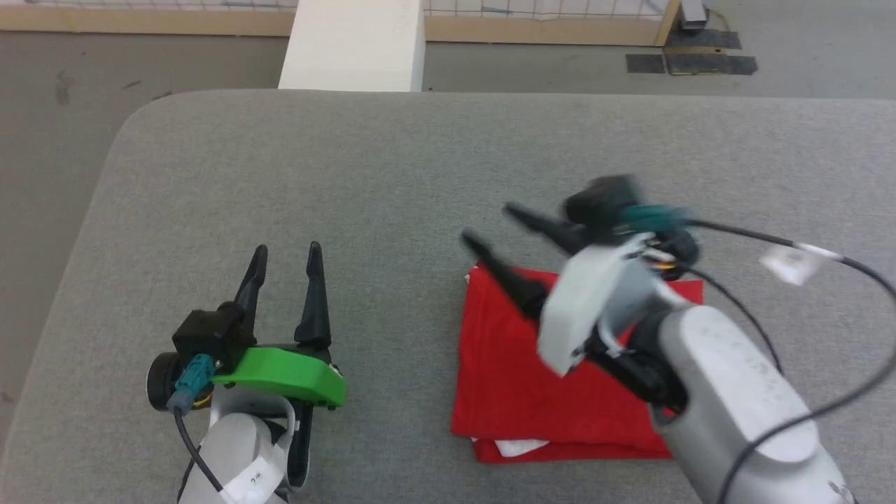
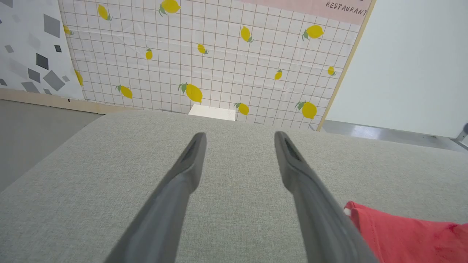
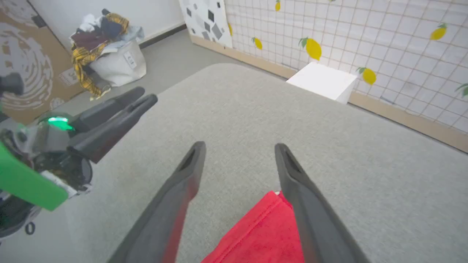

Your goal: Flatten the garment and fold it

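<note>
The garment (image 1: 511, 378) lies folded on the grey surface (image 1: 350, 161). The right end effector (image 1: 486, 222) hovers spread over its corner, and the left end effector (image 1: 288, 247), also spread, is parked aside to keep clear.

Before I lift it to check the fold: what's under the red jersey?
The jersey lies on the grey table; a white patch peeks from its near edge. Anything else beneath is covered.

Staged robot test room, lab set rather than real home. Lemon-print backdrop (image 2: 219, 54) on wood frame (image 1: 140, 21), "RESTAURANT" lettering (image 2: 345, 8) up top, geometric panel (image 2: 29, 47) alongside. Grey padded table (image 1: 350, 161) on bare floor (image 1: 42, 140). Bag (image 3: 117, 62) stuffed with clothes, perhaps cardboard (image 3: 25, 54) behind.
</note>
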`<state>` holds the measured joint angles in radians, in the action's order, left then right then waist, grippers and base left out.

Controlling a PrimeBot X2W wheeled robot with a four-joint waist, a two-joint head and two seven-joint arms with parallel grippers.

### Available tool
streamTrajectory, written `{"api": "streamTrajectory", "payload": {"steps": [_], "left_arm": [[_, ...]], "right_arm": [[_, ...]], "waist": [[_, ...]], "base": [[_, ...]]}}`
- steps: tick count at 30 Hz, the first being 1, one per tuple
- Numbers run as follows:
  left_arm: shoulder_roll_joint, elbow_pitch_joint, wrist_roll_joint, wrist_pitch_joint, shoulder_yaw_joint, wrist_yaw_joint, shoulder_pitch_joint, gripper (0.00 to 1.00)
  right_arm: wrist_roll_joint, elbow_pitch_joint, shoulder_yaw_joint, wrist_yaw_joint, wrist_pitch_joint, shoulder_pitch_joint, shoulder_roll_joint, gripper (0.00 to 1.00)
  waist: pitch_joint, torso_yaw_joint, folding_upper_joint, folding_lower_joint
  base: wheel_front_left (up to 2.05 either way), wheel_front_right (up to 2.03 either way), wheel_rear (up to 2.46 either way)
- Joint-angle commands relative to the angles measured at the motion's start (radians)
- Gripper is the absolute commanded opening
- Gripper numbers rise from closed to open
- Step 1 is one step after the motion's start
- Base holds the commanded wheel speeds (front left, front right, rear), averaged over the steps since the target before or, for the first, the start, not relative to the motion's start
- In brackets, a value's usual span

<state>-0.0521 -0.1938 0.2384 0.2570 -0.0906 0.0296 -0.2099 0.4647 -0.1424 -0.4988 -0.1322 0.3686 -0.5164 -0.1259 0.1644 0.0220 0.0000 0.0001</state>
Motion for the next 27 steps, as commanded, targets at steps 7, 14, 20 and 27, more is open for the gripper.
{"api": "streamTrajectory", "payload": {"steps": [7,14,20,27], "left_arm": [[0.002,0.018,-0.011,0.005,0.025,0.002,0.023,1.00],[0.002,0.034,-0.020,0.005,0.036,0.007,0.031,1.00],[0.002,0.032,-0.020,0.005,0.031,0.009,0.029,1.00],[0.002,0.024,-0.015,0.005,0.017,0.010,0.027,1.00]], "right_arm": [[0.006,0.152,0.307,0.002,-0.199,0.204,0.034,1.00],[-0.006,0.177,0.570,0.002,-0.217,0.373,0.070,1.00],[0.135,0.054,0.639,0.002,-0.069,0.423,0.075,1.00],[0.189,-0.072,0.636,0.002,0.133,0.412,0.075,1.00]], "waist": [[-0.038,-0.061,0.0000,-0.0001],[-0.041,-0.089,0.0000,-0.0001],[-0.044,-0.093,0.0000,-0.0001],[-0.047,-0.081,0.0000,-0.0001]], "base": [[0.00,0.00,0.00],[0.00,0.00,0.00],[0.00,0.00,0.00],[0.00,0.00,0.00]]}}
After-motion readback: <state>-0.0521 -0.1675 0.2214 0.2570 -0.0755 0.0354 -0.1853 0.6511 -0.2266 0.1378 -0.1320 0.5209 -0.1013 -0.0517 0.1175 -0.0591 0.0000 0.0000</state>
